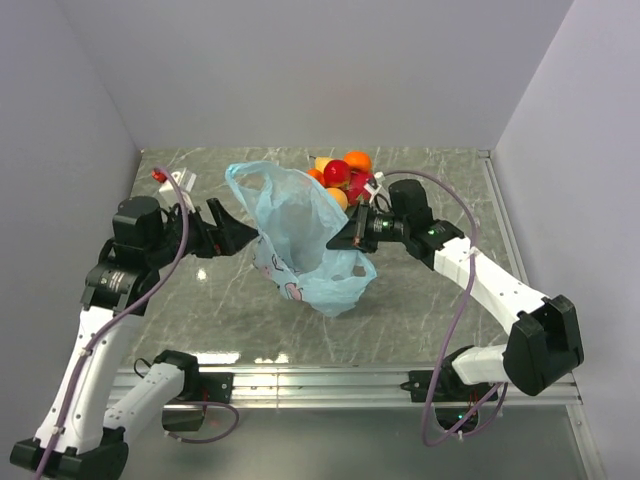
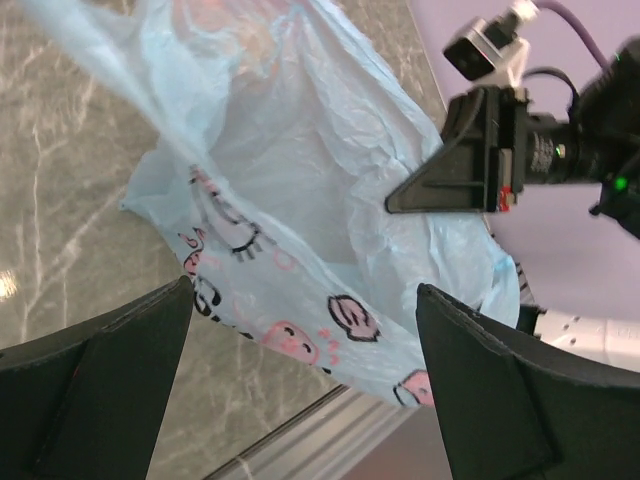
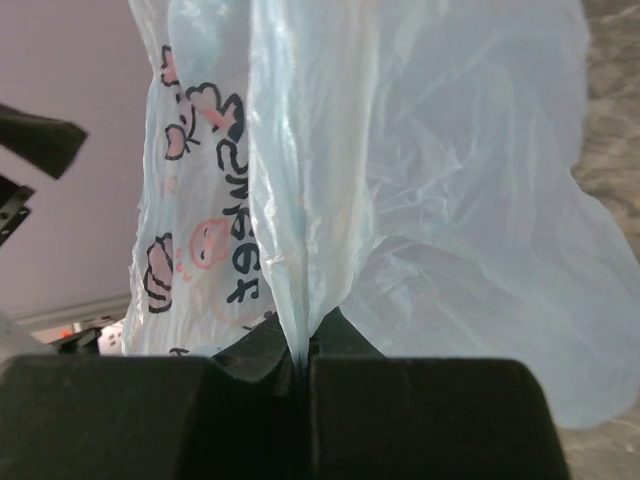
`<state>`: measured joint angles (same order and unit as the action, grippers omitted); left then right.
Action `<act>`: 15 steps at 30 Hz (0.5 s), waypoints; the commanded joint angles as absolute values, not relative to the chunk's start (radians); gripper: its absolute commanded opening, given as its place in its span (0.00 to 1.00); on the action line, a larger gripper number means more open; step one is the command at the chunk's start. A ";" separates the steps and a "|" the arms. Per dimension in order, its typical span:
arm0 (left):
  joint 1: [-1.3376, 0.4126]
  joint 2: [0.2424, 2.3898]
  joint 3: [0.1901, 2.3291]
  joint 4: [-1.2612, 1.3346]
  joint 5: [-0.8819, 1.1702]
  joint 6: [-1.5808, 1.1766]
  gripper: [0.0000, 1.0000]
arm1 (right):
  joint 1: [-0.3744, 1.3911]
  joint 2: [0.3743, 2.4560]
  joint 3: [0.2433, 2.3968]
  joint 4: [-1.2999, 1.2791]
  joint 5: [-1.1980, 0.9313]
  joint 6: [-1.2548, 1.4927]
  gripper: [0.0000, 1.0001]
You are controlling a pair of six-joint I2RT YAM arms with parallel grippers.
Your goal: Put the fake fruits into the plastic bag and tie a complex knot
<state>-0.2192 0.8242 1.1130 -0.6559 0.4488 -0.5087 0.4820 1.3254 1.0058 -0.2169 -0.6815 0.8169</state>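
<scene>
Because the plastic bag [image 1: 300,235] is thin, limp film, it will likely weigh almost nothing, crumple under any push and slide out of a loose pinch. The safest hold looks to be a bunched edge or handle at its mouth, not the flat printed wall. It hangs from the right gripper at the centre of the top view over the marble-patterned table [image 1: 200,290], with one handle loop raised toward the upper left. The fake fruits [image 1: 343,172] sit heaped just behind it, at upper centre of that frame and outside the bag. Smooth, glossy and round, they will probably roll or slip unless gripped across the middle.

The right wrist view shows what the top view cannot. The right gripper [image 3: 300,372] has its fingers pressed together on a fold of the film, which rises straight out of the seam between them. The left wrist view shows the left gripper [image 2: 303,300] with fingers wide apart, holding nothing, and the printed side of the bag beyond them. Whether they touch it cannot be told. Only the top view shows the fruits.
</scene>
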 commanded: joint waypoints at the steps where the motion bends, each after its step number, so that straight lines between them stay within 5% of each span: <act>1: -0.201 0.870 1.095 -0.620 0.375 -0.635 0.99 | 0.497 1.316 0.980 -0.086 -0.713 0.926 0.00; 15: -0.302 1.014 0.970 -0.517 0.304 -0.805 0.99 | 0.564 1.296 0.996 -0.074 -0.686 0.802 0.00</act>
<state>-0.2832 1.0393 0.9913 -0.5800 0.3290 -0.7506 0.5510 1.3258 0.9684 -0.1028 -0.6971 0.8593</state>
